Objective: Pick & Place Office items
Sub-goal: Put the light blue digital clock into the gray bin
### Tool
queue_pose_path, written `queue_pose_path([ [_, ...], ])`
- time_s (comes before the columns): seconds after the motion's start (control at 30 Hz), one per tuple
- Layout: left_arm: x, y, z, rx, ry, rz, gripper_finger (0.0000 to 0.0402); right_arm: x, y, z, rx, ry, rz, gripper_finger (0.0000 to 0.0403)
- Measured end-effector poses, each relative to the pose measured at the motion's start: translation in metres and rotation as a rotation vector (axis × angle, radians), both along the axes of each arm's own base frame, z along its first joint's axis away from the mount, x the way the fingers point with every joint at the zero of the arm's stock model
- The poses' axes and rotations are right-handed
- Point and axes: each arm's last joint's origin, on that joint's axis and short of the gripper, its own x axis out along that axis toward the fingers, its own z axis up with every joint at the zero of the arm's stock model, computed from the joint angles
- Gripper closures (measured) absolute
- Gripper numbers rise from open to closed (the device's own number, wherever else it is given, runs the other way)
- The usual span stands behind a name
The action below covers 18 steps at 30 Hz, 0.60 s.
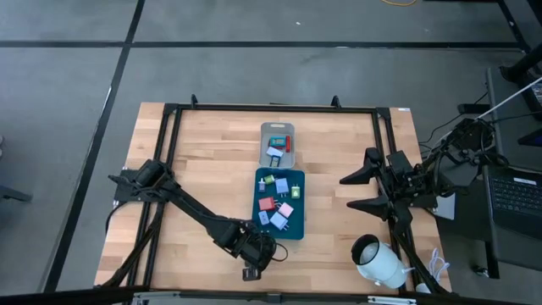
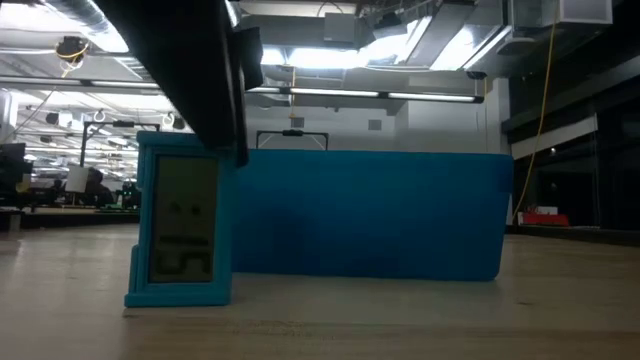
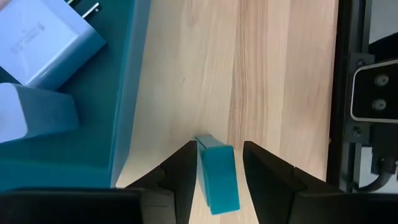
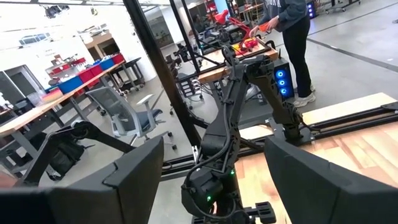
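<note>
Teal item (image 3: 217,177) upright on bare wood beside dark-teal tray (image 3: 127,106), near table's front edge. My left gripper (image 3: 216,171) straddles it, fingers (image 3: 184,177) parted, not clamped. My right gripper (image 4: 214,171) parked open at table's right side.

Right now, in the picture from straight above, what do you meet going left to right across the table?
Left arm's gripper → dark-teal tray → white cylinder → right gripper, waiting at the table's right edge.
</note>
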Motion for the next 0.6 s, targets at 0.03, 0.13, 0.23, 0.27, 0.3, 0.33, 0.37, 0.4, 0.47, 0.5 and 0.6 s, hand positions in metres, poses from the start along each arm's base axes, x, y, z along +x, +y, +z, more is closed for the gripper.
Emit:
queue_pose_path([
  [0.03, 0.0003, -0.0001, 0.0002, -0.004, -0.003, 0.008, 0.0277, 0.0, 0.0, 0.0, 0.0, 0.0, 0.001, 0.0119],
  [0.13, 0.0008, -0.0002, 0.0004, -0.012, -0.007, 0.023, 0.0282, 0.0, 0.0001, 0.0, 0.001, 0.0, 0.003, 0.0119],
  [0.23, 0.0008, -0.0003, 0.0004, -0.016, -0.008, 0.037, 0.0287, -0.0001, 0.0002, 0.0, 0.001, 0.0, 0.003, 0.0119],
  [0.27, 0.001, -0.0003, -0.0008, -0.022, -0.013, 0.044, 0.029, -0.0004, 0.0006, 0.0, 0.002, 0.0, 0.006, 0.0119],
  [0.3, 0.0008, -0.0003, -0.0023, -0.03, -0.013, 0.054, 0.0293, -0.0007, 0.001, 0.0, 0.002, 0.0, 0.008, 0.0119],
  [0.33, 0.0004, -0.0001, -0.0041, -0.036, -0.009, 0.063, 0.0295, -0.001, 0.0014, 0.0, 0.002, 0.0, 0.01, 0.0119],
  [0.37, -0.0001, -0.0003, -0.0056, -0.042, -0.007, 0.067, 0.0297, -0.0014, 0.0018, 0.0, 0.002, 0.0, 0.013, 0.0119],
  [0.4, -0.0002, -0.0013, -0.0069, -0.058, -0.01, 0.068, 0.03, -0.0017, 0.0022, 0.0, 0.002, 0.0, 0.016, 0.0119],
  [0.47, 0.0004, -0.0021, -0.0087, -0.079, -0.021, 0.078, 0.0303, -0.0021, 0.0028, 0.0, 0.002, 0.0, 0.019, 0.0119],
  [0.5, 0.0003, -0.002, -0.009, -0.081, -0.02, 0.083, 0.0305, -0.0022, 0.0028, 0.0, 0.002, 0.0, 0.019, 0.0119],
  [0.6, 0.0001, -0.0018, -0.0092, -0.08, -0.018, 0.088, 0.0313, -0.0022, 0.0028, 0.0, 0.002, 0.001, 0.019, 0.0119],
])
